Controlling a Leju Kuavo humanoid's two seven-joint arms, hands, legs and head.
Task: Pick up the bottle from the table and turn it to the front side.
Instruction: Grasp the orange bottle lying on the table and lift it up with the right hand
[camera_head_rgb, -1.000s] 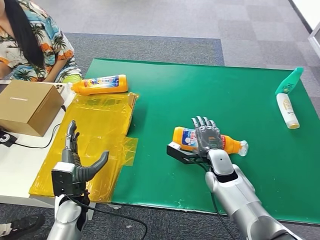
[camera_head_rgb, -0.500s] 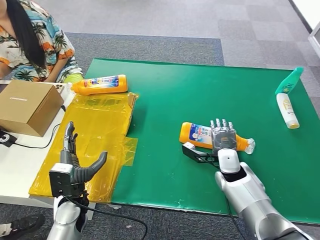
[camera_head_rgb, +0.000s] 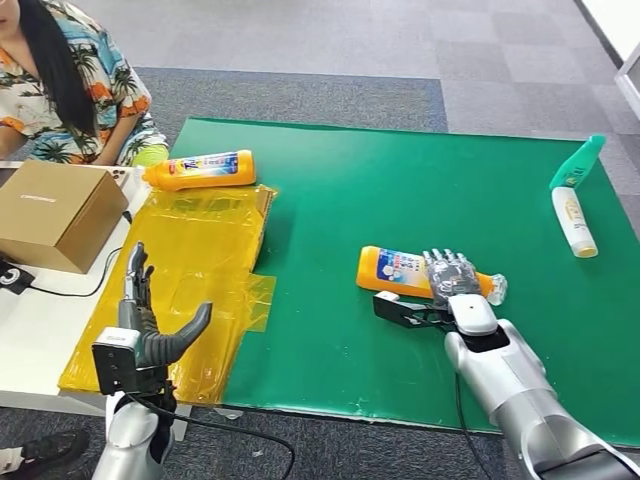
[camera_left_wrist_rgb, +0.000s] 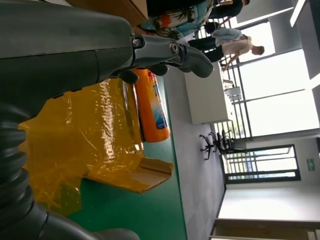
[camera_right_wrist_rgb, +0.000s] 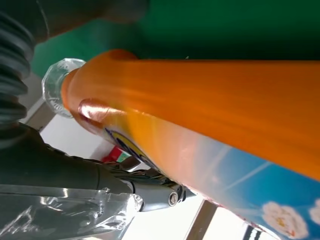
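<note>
Grey carpet tiles run under a green mat (camera_head_rgb: 423, 190) that covers the table, with a crinkled yellow sheet (camera_head_rgb: 192, 270) laid over its left end.

An orange bottle (camera_head_rgb: 400, 271) lies flat on the mat, right of centre and toward the near edge. Its long axis runs left to right across the mat: flat base to the left, clear cap to the right. A blue and white label faces up on the part left of the hand.

The right hand (camera_head_rgb: 450, 277) lies over the bottle near its neck, fingers draped across the top of the body. The right wrist view shows the orange body and the clear cap close against that hand, but whether the fingers actually clamp the bottle cannot be told.

The left hand (camera_head_rgb: 147, 315) hovers over the near part of the yellow sheet, fingers spread and thumb out, holding nothing.

Four bottles are in sight in all. Besides the orange one under the hand, a second orange bottle (camera_head_rgb: 202, 169) lies at the far edge of the yellow sheet, its cap end toward the left. A white bottle (camera_head_rgb: 575, 220) and a green one lie near the mat's far right corner.

One brown box (camera_head_rgb: 56, 210) sits on the white surface to the left. One person (camera_head_rgb: 64, 85) in a patterned shirt sits behind it.
</note>
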